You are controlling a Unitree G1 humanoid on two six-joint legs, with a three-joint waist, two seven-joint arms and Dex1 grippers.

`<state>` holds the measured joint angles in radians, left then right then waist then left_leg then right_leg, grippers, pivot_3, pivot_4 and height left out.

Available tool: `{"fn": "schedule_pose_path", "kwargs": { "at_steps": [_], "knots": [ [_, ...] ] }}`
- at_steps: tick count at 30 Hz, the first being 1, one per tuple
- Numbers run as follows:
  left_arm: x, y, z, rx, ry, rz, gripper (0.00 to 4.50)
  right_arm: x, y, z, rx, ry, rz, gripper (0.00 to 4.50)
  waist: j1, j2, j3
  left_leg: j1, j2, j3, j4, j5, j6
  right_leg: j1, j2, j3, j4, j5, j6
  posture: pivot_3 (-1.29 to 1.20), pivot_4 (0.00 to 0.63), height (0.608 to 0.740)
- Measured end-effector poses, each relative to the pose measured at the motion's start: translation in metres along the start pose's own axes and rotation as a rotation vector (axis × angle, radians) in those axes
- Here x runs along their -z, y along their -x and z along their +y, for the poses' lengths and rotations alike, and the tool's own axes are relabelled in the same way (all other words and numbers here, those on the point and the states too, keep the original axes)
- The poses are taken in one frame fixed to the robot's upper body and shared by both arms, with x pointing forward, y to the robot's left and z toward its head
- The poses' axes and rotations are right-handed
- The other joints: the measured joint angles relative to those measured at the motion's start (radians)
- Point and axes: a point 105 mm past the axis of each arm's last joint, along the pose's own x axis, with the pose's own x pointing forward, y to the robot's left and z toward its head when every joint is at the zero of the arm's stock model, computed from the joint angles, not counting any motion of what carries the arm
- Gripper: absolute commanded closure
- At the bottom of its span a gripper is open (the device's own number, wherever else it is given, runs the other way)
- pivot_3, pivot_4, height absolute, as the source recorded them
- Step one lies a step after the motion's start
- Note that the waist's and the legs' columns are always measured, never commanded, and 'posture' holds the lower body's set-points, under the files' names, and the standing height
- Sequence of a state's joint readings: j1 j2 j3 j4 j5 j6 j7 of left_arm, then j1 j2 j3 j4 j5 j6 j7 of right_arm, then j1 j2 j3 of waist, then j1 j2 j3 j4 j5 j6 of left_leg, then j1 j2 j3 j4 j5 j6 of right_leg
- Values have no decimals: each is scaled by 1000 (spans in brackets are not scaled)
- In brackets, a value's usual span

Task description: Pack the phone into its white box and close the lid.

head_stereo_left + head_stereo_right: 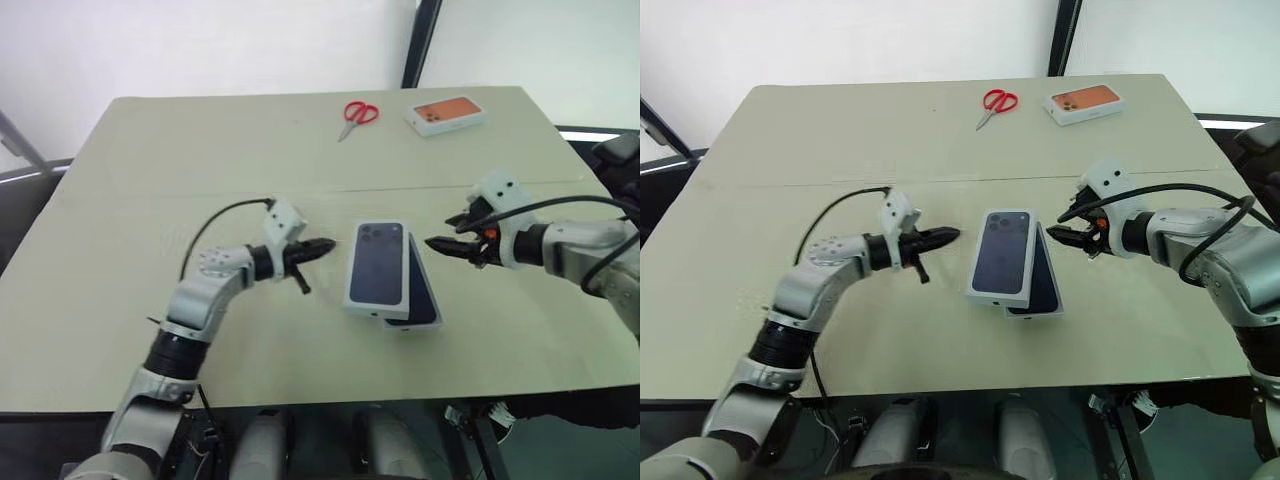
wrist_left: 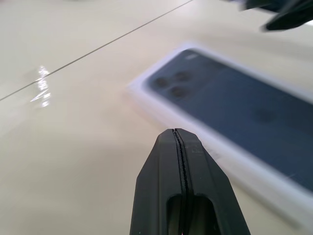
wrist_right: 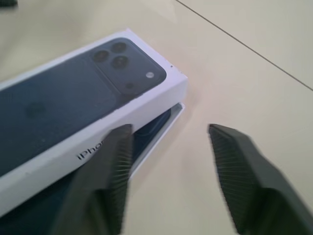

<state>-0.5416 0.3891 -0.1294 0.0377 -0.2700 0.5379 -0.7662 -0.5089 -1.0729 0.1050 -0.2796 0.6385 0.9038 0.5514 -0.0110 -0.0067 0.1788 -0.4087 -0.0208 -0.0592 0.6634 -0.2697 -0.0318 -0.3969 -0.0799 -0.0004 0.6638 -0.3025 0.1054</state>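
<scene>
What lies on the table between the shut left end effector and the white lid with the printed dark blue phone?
Nothing: bare beige table separates the left end effector from the lid, seen in both eye views.

Bright even light, soft shadows, blurred lid

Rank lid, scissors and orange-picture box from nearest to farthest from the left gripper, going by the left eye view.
From the left gripper:
1. lid, just off its tip, table centre, askew over the white box.
2. scissors, far side of the table.
3. orange-picture box, far side, further toward the robot's right.
</scene>
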Motion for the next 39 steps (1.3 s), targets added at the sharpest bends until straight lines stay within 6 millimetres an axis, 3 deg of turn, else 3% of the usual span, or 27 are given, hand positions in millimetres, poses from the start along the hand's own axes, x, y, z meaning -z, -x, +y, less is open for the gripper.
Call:
{"fn": "schedule_pose_path", "kwargs": {
  "at_steps": [2, 7, 18, 26, 39],
  "knots": [
    [8, 0, 5, -16, -29, 57, 4500, 5, -5, 2, 9, 65, 30, 4455, 2, 0, 0, 0, -1, 0, 0, 0, 0, 0, -1, 0, 0, 0, 0, 0, 150, 740],
    [30, -16, -13, 69, -74, 167, 4500, 14, -18, 8, 15, 207, 71, 4455, 4, 0, 0, -1, -1, 0, 0, 0, 0, 0, -2, 0, -1, 0, 0, 0, 150, 740],
    [20, -50, -57, 226, -99, 136, 4500, 20, -28, 21, -9, 284, 85, 4455, 0, 0, 0, 0, -1, 0, 0, 0, 0, 0, -1, 0, 1, 0, 0, 0, 150, 740],
    [11, -48, -76, 303, -73, 99, 4500, 20, -25, 24, -24, 303, 85, 4455, 0, 0, 0, 0, -1, 0, 0, 0, 0, 0, -1, 0, 1, 0, 0, 0, 150, 740],
    [8, -43, -86, 336, -77, 85, 4500, 31, -11, 33, -76, 303, 113, 4455, 3, 0, 0, 0, -1, 0, 0, 0, 0, 0, -1, 0, 0, 0, 0, 0, 150, 740]
  ]
}}
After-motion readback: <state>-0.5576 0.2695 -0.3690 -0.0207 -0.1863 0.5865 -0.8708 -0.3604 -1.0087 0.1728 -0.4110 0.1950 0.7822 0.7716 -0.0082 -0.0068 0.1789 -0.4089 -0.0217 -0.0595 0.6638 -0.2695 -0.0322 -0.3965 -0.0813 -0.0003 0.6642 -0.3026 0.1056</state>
